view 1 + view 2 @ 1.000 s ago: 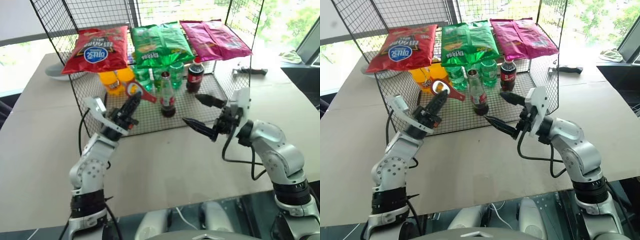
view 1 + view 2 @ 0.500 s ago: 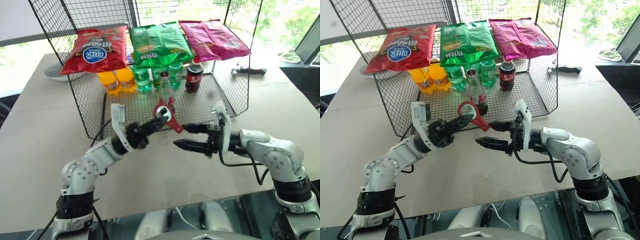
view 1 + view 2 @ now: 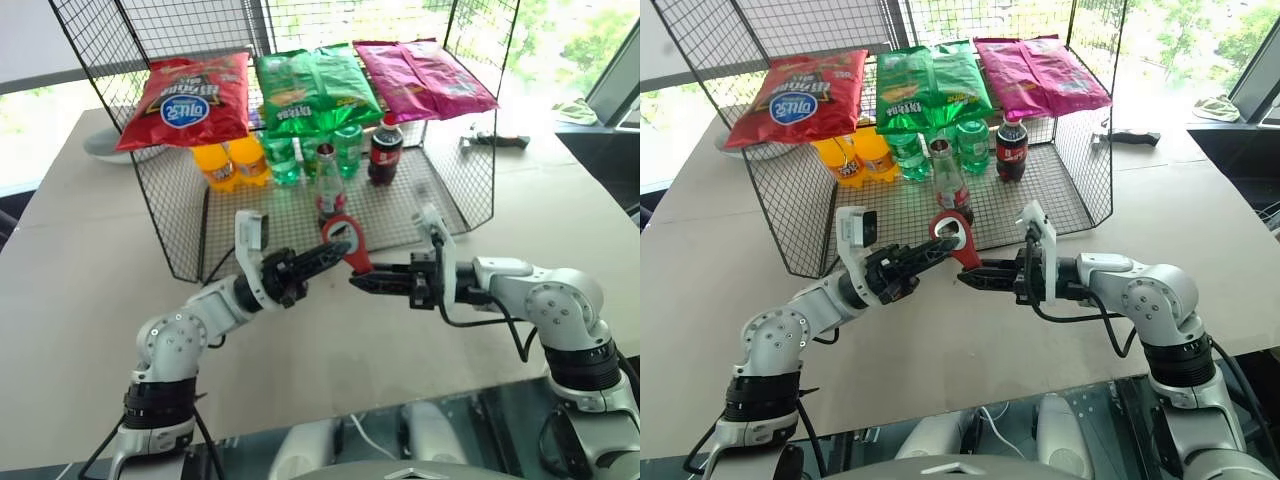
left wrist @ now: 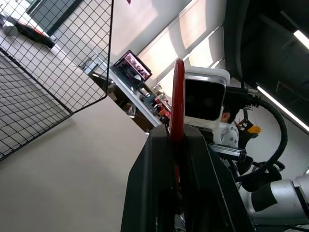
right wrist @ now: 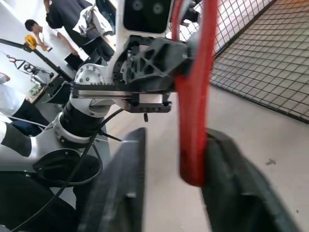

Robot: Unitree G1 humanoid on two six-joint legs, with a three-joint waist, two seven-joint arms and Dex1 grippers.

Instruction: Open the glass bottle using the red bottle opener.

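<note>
Near the front, the left gripper [image 3: 335, 253] clamps the one red bottle opener [image 3: 346, 238]; the right gripper [image 3: 362, 282] is closing on its lower end. Beyond, one glass bottle [image 3: 328, 187] stands in the wire rack [image 3: 180, 215], with three chip bags [image 3: 318, 85] farthest back

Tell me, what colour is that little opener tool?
Red; the bottle opener shows best in the left eye view.

Daylight floods in from the windows behind the wire rack [image 3: 180, 215], and the view outside is bright, with green trees visible. The tabletop [image 3: 80, 280] is evenly lit with soft, faint shadows. The head views are sharp, with slight bending at the edges. In the right wrist view the red opener [image 5: 195, 96] and nearby black fingers [image 5: 123, 188] are blurred; the background is clearer.
</note>
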